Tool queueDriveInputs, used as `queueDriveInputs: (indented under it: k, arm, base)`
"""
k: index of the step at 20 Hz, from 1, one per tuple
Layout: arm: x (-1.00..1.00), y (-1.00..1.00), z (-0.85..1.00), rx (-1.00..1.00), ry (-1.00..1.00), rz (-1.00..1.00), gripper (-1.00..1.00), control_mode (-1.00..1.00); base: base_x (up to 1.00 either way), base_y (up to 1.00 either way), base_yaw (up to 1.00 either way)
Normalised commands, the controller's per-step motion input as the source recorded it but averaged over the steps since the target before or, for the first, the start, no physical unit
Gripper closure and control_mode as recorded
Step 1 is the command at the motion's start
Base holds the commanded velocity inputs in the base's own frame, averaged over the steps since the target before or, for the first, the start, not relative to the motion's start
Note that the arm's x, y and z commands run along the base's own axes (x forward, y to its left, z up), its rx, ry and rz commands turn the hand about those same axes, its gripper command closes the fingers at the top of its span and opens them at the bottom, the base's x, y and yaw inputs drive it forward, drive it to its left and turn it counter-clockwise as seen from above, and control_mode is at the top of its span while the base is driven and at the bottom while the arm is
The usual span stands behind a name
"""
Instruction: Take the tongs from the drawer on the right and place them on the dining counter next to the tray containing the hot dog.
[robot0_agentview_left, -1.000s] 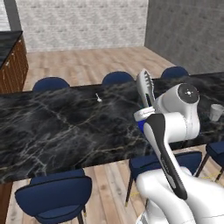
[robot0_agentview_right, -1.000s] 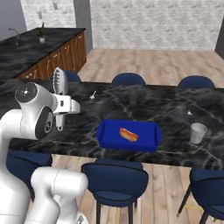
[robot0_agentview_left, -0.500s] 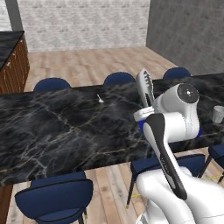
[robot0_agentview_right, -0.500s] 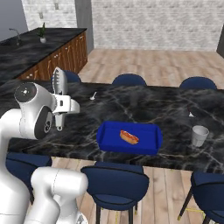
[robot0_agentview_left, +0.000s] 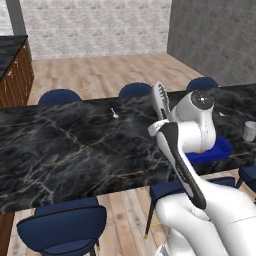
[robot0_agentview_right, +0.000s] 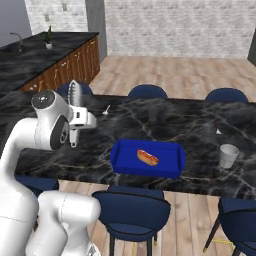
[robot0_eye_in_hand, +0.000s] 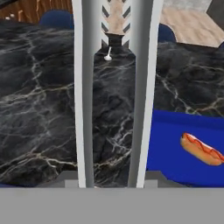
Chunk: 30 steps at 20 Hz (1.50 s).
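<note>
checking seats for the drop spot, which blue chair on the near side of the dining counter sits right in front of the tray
The near-side chair in the right base view: its back stands directly below the blue tray holding the hot dog; the other near chair sits off toward the white cup.

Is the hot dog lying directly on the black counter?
No, the hot dog lies inside the blue tray, which stands on the dining counter.
</note>
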Motion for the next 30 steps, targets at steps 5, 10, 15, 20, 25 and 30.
queueDriveInputs:
  k: [5, 10, 15, 20, 25, 30]
  arm:
    - [0.58, 0.00, -0.35, 0.00, 0.20, -0.03, 1.00, -1.00]
    - [0.49, 0.00, -0.42, 0.00, 0.22, -0.05, 1.00, -1.00]
    - [0.33, 0.00, -0.62, 0.00, 0.15, -0.02, 1.00, -1.00]
    - [0.40, 0.00, -0.51, -0.06, 0.10, -0.02, 1.00, -1.00]
    - [0.11, 0.04, -0.51, -0.11, 0.03, -0.02, 1.00, -1.00]
    - [0.00, 0.05, -0.45, -0.02, 0.00, 0.00, 1.00, -1.00]
  base:
    - [0.00, 0.00, 0.00]
    - [0.00, 0.00, 0.00]
    - [0.00, 0.00, 0.00]
    - [0.00, 0.00, 0.00]
    - [0.00, 0.00, 0.00]
    - [0.00, 0.00, 0.00]
